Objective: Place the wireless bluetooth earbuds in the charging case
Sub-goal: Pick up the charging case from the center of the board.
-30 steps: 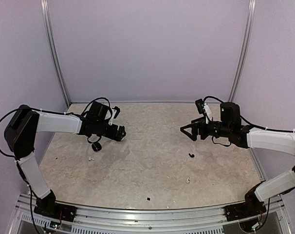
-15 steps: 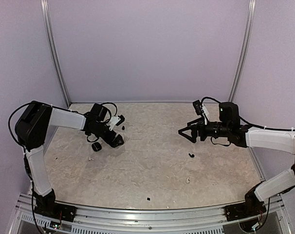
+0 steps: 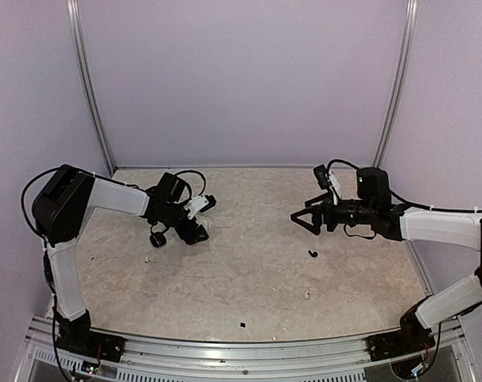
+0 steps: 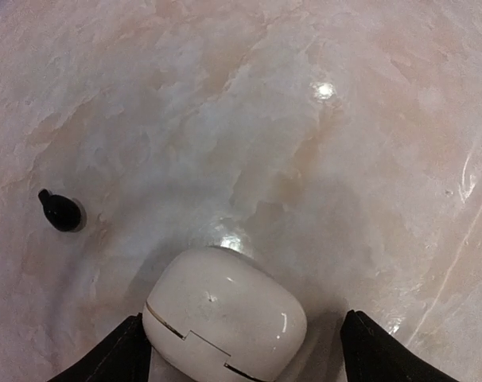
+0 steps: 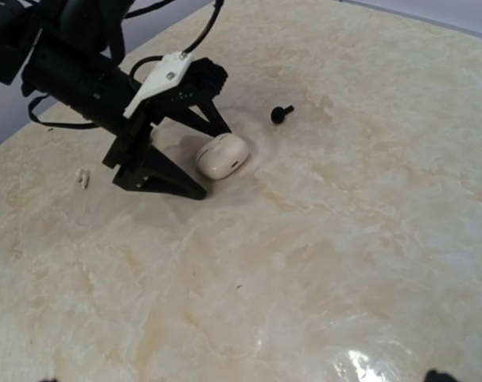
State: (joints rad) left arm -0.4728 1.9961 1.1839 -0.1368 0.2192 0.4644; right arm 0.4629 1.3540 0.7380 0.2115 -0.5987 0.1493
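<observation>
A closed white charging case (image 4: 225, 314) lies on the marble table between the fingers of my left gripper (image 4: 249, 358). The case touches the left finger (image 4: 118, 354), and a gap shows before the right finger (image 4: 380, 350), so the gripper is open around it. In the right wrist view the same case (image 5: 221, 155) sits inside the left gripper (image 5: 211, 157). A black earbud (image 4: 60, 211) lies just beyond the case. Another black earbud (image 3: 312, 254) and two white earbuds (image 3: 307, 294) (image 3: 148, 259) lie loose. My right gripper (image 3: 299, 216) hovers open and empty at the right.
A black round object (image 3: 157, 239) rests beside the left arm. A tiny black speck (image 3: 242, 325) lies near the front edge. Lilac walls with metal rails (image 3: 88, 87) enclose the table on three sides.
My left gripper swung right and down over the case, and its jaws have narrowed a little. The right arm has barely moved.
</observation>
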